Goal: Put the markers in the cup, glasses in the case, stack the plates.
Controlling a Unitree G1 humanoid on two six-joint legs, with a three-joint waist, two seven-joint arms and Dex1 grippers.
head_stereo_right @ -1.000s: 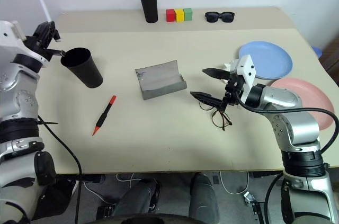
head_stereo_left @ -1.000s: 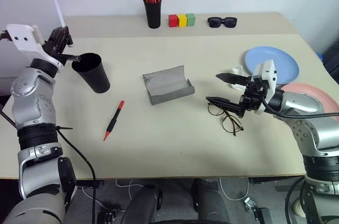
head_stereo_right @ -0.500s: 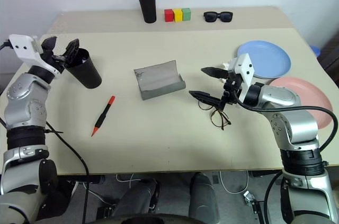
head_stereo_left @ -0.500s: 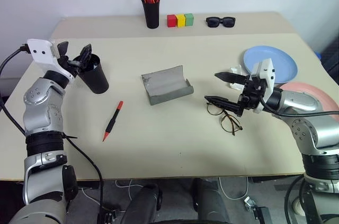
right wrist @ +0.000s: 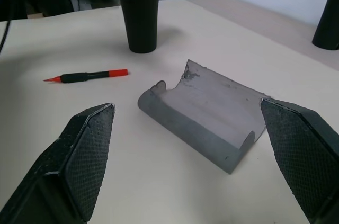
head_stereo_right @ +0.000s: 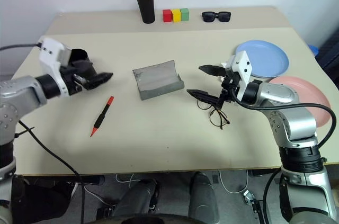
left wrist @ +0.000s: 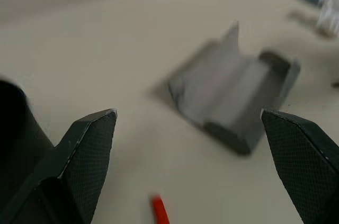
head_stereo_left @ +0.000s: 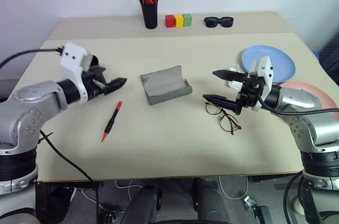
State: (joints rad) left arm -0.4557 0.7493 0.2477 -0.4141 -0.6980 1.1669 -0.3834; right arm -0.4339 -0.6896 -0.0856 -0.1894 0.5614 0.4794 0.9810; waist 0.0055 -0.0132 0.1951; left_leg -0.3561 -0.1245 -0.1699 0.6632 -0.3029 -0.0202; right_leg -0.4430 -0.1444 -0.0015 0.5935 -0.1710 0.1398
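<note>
Progress sits early to middling: red-tipped marker [head_stereo_left: 112,122] left lying flat on the beige table [head_stereo_left: 175,150], nearest of all to the front edge and left of the grey case [head_stereo_left: 166,84]; wire glasses [head_stereo_left: 224,117] unfolded on the tabletop right of the case, not yet inside it; blue plate [head_stereo_left: 273,62] and pink plate [head_stereo_left: 307,90] side by side farther right of the case, not stacked. Whether the second marker already rests in the black cup [right wrist: 140,18] cannot be told from here. Left gripper [head_stereo_left: 110,82] released, fingers spread wide and empty, hanging left of the case, in front of the cup and above the fallen marker. Right gripper [head_stereo_left: 221,87] likewise spread and holding nothing, poised just above the glasses, right of the case. Case lying open, a matte grey trough with rounded walls and a slightly scuffed rim. Cup glossy, tapered, upright beyond and left of the case. Plates smooth, round, shallow. Behind the case near the wall: tall pen holder [head_stereo_left: 150,12], coloured blocks [head_stereo_left: 178,20], thick sunglasses [head_stereo_left: 218,21].
</note>
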